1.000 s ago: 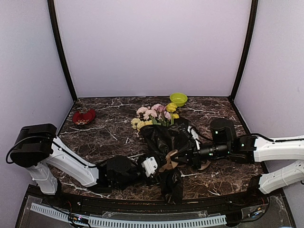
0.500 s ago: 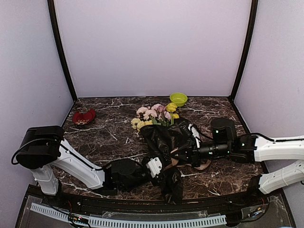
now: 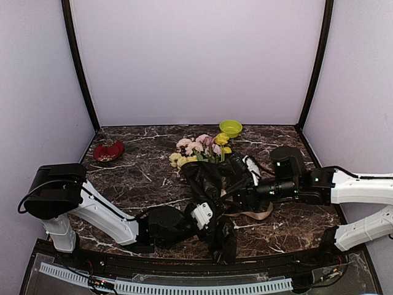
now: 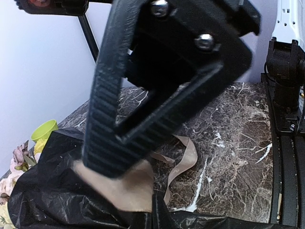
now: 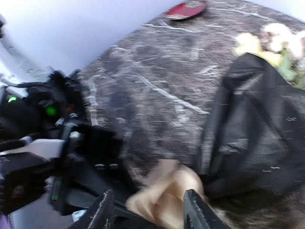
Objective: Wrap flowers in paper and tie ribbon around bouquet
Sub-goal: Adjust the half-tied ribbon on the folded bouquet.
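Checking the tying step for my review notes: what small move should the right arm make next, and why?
Probably reach for the loose ribbon tail lying on the tabletop beside the bouquet. The left gripper is shut on the ribbon at the black wrap, while the right gripper is open.

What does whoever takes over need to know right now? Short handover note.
Left tool: shut on the ribbon, right at the edge of the paper.
Right tool: open, with bunched ribbon just ahead of it, not clamped.
Things: flowers stick out of the far end of the black paper wrap, which lies mid-table. Slack ribbon loops on the tabletop to the right of the wrap.
Done: flowers are wrapped.
Left: no knot is visible. The ribbon probably needs drawing around the narrow part and tying.
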Available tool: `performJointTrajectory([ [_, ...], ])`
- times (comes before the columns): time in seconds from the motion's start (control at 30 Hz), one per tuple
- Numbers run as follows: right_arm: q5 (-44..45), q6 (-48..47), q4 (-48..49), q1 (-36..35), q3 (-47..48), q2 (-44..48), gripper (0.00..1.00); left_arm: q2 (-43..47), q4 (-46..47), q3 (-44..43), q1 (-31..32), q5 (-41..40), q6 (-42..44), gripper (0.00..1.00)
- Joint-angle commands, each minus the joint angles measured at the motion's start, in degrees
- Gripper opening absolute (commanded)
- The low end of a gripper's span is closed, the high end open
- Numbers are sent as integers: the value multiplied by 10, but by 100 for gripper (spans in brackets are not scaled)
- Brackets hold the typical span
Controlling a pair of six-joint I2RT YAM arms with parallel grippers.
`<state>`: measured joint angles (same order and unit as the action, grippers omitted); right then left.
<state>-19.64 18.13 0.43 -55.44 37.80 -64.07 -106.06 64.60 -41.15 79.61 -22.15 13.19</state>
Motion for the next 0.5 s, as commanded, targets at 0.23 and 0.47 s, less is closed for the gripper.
performJointTrajectory([
  [0.23, 248, 111, -224, 225, -19, 27, 64, 0, 31, 12, -1, -24, -14, 0],
  [0.47, 240, 74, -201, 268, -23, -84, 64, 2, 25, 13, -1, -20, -14, 0],
])
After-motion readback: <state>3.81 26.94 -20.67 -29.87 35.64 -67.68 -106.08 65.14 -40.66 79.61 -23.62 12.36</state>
